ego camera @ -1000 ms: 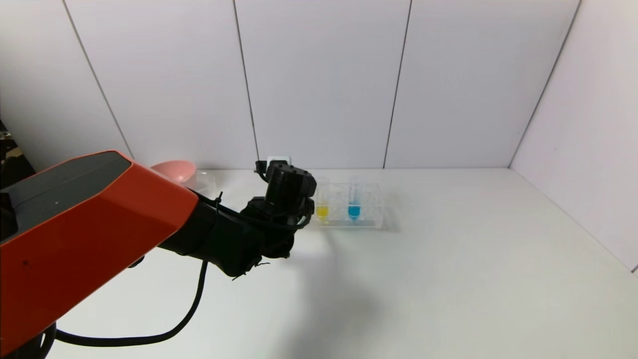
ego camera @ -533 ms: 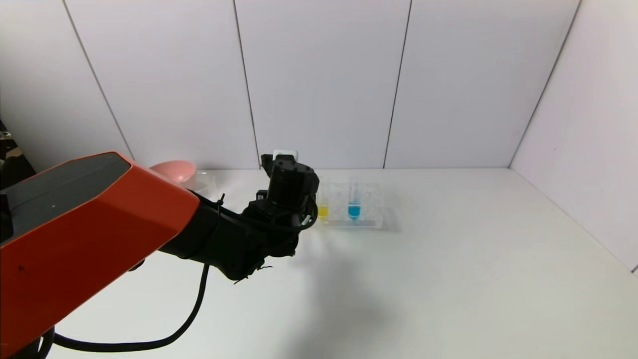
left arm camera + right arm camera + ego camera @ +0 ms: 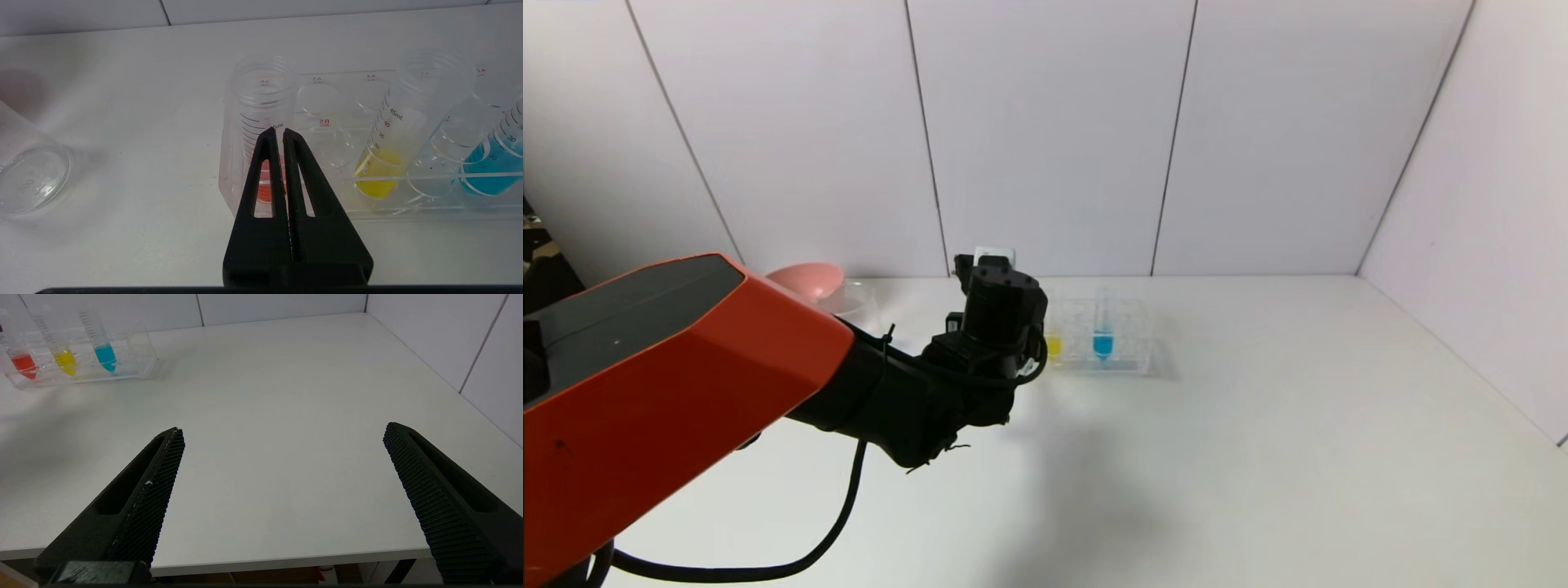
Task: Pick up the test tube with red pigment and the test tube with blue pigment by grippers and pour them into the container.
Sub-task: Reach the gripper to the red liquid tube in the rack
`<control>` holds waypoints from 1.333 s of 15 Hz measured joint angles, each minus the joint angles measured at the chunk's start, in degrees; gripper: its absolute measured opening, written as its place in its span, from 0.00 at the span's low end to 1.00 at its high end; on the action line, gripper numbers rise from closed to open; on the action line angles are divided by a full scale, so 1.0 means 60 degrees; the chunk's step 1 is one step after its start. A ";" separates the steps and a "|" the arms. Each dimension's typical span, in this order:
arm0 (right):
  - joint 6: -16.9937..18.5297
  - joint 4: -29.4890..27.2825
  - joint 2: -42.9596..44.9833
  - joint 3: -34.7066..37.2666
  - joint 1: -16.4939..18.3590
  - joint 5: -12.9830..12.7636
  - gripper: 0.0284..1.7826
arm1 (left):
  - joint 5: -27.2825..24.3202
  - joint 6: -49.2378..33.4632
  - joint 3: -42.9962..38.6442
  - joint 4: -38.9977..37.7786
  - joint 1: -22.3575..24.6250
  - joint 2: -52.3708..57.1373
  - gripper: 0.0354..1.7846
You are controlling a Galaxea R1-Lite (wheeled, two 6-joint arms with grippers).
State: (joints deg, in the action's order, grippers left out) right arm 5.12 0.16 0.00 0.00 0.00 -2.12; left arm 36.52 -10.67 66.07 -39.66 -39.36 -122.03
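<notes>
White table (image 3: 1258, 457) before pale panelled walls (image 3: 1045, 131).

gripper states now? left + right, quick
Left pincer: shut, empty, in front of the red-pigment test tube standing in the rack.
Right pincer: open, empty, low at the table's near edge.

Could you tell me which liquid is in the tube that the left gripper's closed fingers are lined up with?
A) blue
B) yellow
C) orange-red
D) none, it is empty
C: in the left wrist view the shut left gripper sits in front of the test tube with red pigment, at the end of the rack and not yet gripped, its orange-red liquid showing behind the fingers.
</notes>
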 joint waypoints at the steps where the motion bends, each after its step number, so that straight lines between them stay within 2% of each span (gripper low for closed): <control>1: -0.0004 0.0000 0.0000 0.0000 0.0000 0.0002 1.00 | 0.0000 -0.0004 0.0000 -0.0014 -0.0004 0.0000 0.04; 12: -0.0004 0.0000 0.0000 0.0000 0.0000 -0.0004 1.00 | 0.0049 0.0203 -0.0232 0.0026 -0.0158 0.0703 0.04; 15: 0.0000 0.0000 0.0000 0.0000 0.0000 0.0000 1.00 | 0.0311 0.0258 -0.0345 0.0055 -0.0219 0.0750 0.05; 18: 0.0000 0.0000 0.0000 0.0000 0.0000 0.0000 1.00 | 0.0307 0.0354 -0.0425 0.0000 -0.0256 0.0746 0.17; 20: 0.0000 0.0000 0.0000 0.0000 0.0000 0.0000 1.00 | 0.0293 0.0295 -0.0433 -0.0028 -0.0264 0.0740 0.32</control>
State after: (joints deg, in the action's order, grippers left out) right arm 5.12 0.16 0.00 0.00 0.00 -2.12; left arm 38.28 -8.90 63.48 -39.83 -40.95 -117.59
